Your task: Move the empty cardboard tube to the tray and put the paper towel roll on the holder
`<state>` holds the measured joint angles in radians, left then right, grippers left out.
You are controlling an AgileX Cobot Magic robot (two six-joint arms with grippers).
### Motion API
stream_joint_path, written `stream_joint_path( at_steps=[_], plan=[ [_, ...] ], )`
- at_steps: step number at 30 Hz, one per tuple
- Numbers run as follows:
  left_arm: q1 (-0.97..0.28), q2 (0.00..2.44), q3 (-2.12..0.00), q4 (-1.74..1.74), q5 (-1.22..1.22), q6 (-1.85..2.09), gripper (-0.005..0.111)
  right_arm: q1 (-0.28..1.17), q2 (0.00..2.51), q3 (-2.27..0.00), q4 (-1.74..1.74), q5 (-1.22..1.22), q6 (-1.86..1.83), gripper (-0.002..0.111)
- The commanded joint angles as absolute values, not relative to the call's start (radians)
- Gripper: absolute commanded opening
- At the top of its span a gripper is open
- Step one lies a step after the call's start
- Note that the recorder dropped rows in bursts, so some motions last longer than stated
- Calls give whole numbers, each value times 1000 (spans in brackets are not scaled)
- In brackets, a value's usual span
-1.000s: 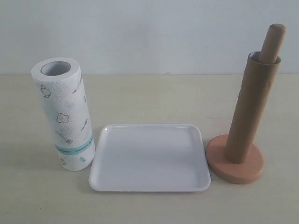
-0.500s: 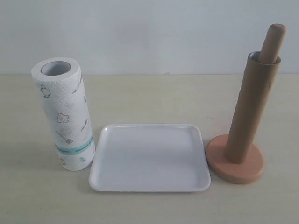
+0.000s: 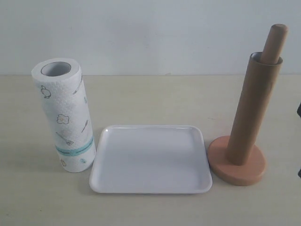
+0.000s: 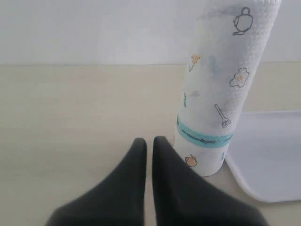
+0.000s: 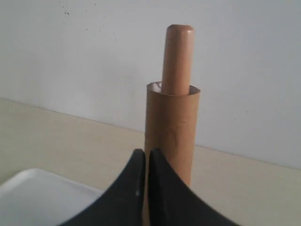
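Note:
The paper towel roll (image 3: 63, 115) stands upright on the table, just left of the white tray (image 3: 150, 190), which holds nothing. The empty cardboard tube (image 3: 251, 108) sits over the holder's dowel (image 3: 275, 40), resting on the round base (image 3: 237, 172). In the left wrist view my left gripper (image 4: 149, 143) is shut on nothing, well above the table. It is well short of the roll (image 4: 221, 89) and apart from it. My right gripper (image 5: 143, 154) is shut and empty, in front of the tube (image 5: 171, 132), with the dowel top (image 5: 178, 59) above it.
Everything stands on a pale tabletop (image 3: 150, 99) with a plain white wall (image 3: 150, 33) behind it. A dark sliver (image 3: 299, 110) shows at the exterior view's right edge, right of the holder. A tray corner (image 5: 37, 197) shows beside the right gripper.
A dark sliver has come into the right edge of the exterior view. The roll, tray, tube and holder have not moved.

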<state>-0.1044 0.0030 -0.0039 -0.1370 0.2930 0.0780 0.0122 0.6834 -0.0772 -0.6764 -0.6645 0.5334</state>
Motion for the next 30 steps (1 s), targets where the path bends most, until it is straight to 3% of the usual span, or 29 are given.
stream_joint_path(
  at_steps=[1, 8, 17, 21, 25, 27, 30],
  plan=[
    [-100, 0, 0, -146, 291, 81, 4, 9, 698, -83, -687, -744, 550, 3],
    [-100, 0, 0, -146, 291, 81, 4, 9, 698, -83, -660, -759, 559, 3],
    [-100, 0, 0, -146, 291, 81, 4, 9, 698, -83, -659, -589, 576, 4],
    [-100, 0, 0, -146, 291, 81, 4, 9, 698, -83, -661, -595, 574, 26],
    [-100, 0, 0, -146, 291, 81, 4, 9, 701, -83, -661, -587, 574, 74],
    [-100, 0, 0, -146, 291, 81, 4, 9, 701, -83, -654, -598, 584, 84],
    [-100, 0, 0, -146, 291, 81, 4, 9, 701, -83, -652, -626, 600, 83]
  ],
)
